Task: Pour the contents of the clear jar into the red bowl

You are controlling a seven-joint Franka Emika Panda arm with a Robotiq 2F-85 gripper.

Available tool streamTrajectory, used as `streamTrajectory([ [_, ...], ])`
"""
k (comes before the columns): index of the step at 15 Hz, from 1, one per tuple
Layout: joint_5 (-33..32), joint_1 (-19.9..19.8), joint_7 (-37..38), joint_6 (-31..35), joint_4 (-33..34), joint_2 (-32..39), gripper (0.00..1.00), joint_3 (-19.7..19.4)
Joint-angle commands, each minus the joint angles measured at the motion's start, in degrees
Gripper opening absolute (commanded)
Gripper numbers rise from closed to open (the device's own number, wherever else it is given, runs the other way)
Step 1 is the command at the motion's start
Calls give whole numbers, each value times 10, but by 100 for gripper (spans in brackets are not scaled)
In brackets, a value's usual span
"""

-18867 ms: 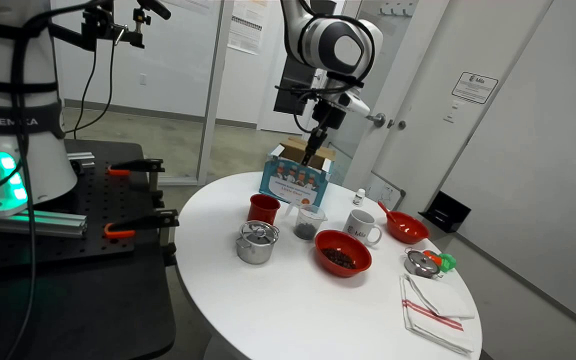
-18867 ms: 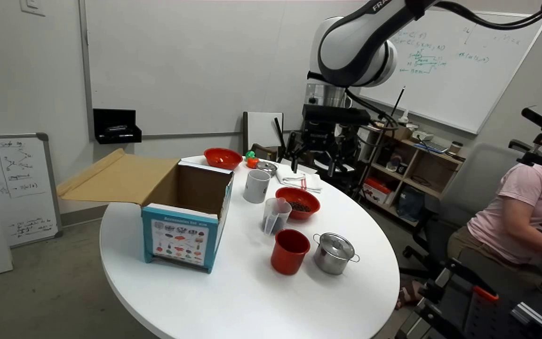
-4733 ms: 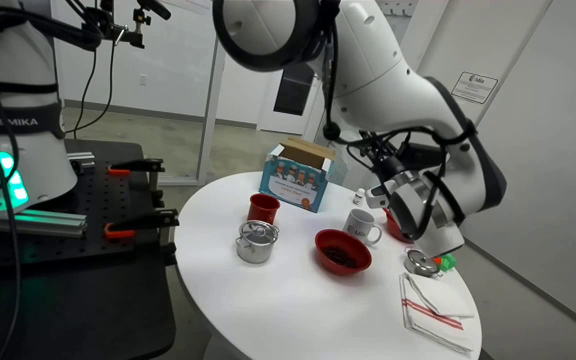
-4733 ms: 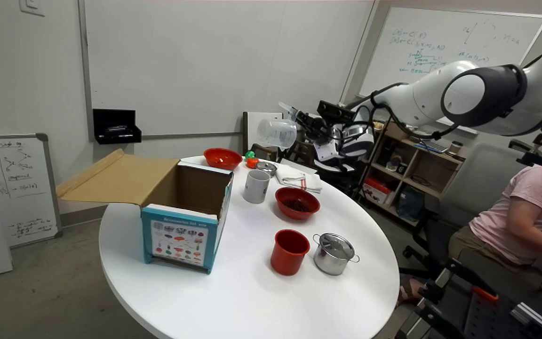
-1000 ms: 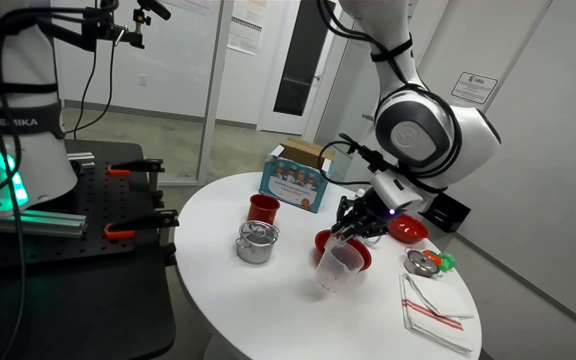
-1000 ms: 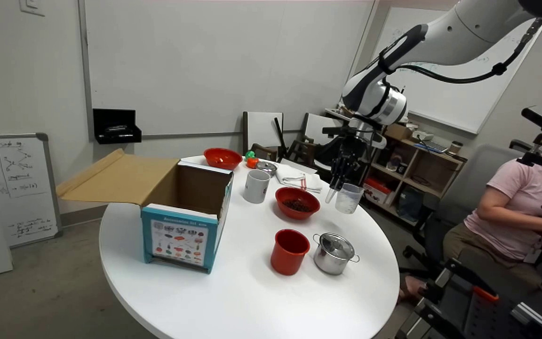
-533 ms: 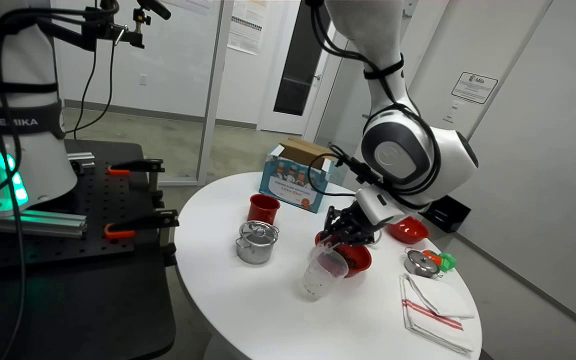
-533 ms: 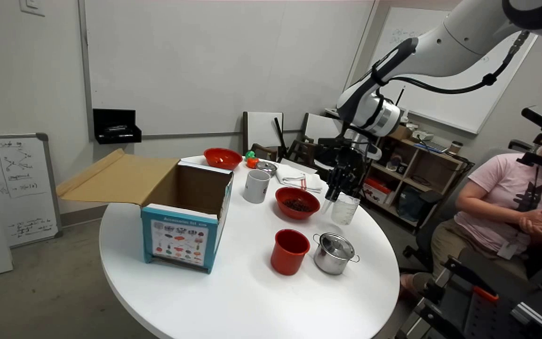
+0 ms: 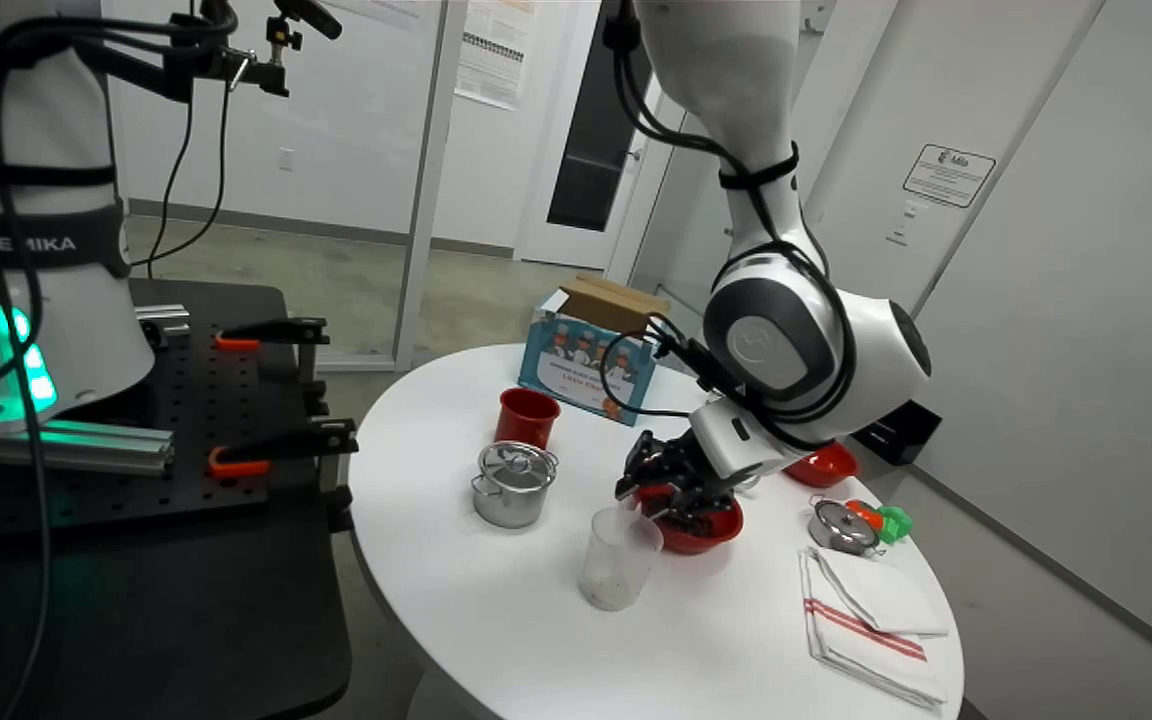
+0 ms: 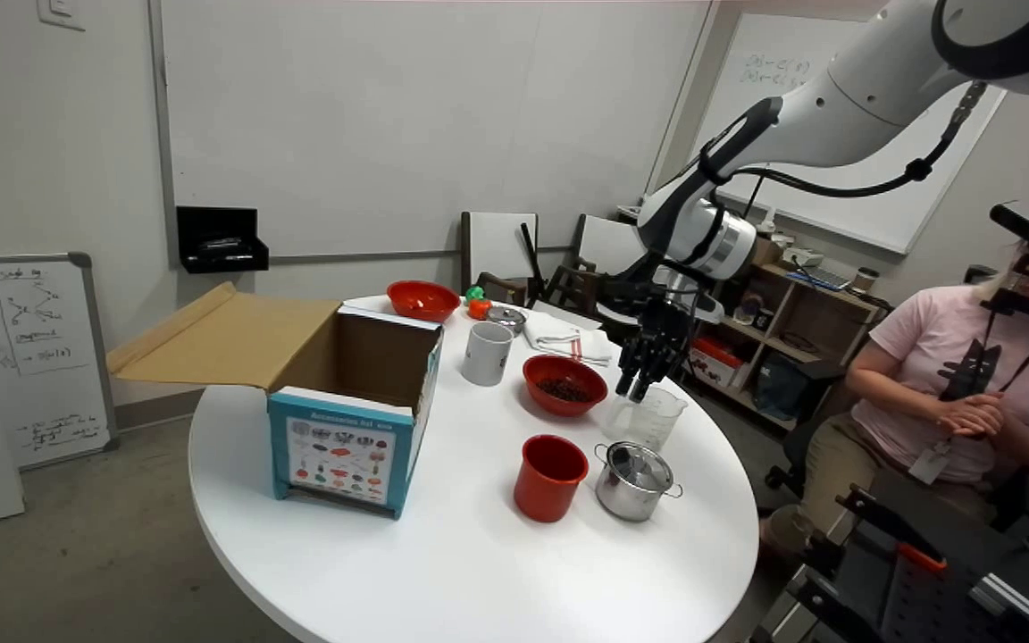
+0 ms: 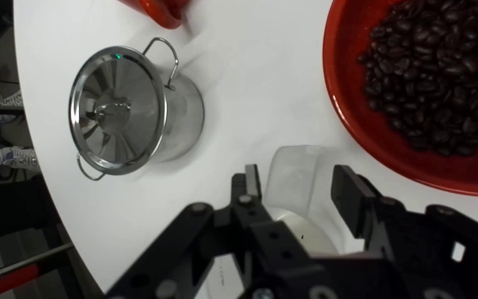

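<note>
1. Plainly, the jaws stand parted, black fingers (image 11: 349, 197) on either side of the translucent handle (image 11: 291, 178) of a colourless, see-through cylindrical jar (image 9: 619, 560).
2. That jar stands on the round white desk (image 9: 736, 630), near the wide, glossy red bowl (image 11: 345, 83).
3. Dark beans (image 11: 450, 83) lie in the bowl.
4. A lidded silver pot (image 11: 118, 112) stands nearby.

I see the wide, shallow, glossy red round bowl (image 11: 450, 172) sitting upright, dark brown coffee beans (image 11: 434, 79) spread over its bottom. Just beside the bowl is the clear, see-through plastic cylindrical jar (image 9: 619, 565), mouth up and close to upright, a dark speck showing inside. In my wrist view a gap parts the jar's flat handle (image 11: 291, 178) from the bowl's rim. Whether the jar's base rests quite flat, I cannot be sure.
</note>
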Motion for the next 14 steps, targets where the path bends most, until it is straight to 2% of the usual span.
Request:
streamTrajectory([
  [1,18,-6,-23,11,-2,-6,82,7],
  [3,23,-6,-34,14,-9,-19,97,11],
  [4,24,-4,-46,12,-18,-34,99,14],
  [8,18,16,-65,-1,-38,-94,100,14],
  [10,-4,60,17,42,-43,-117,100,-18],
  [12,-24,82,80,67,-43,-138,100,-37],
  [13,-7,48,29,39,-11,-104,100,-9],
  [14,-11,53,39,40,-11,-112,100,-11],
])
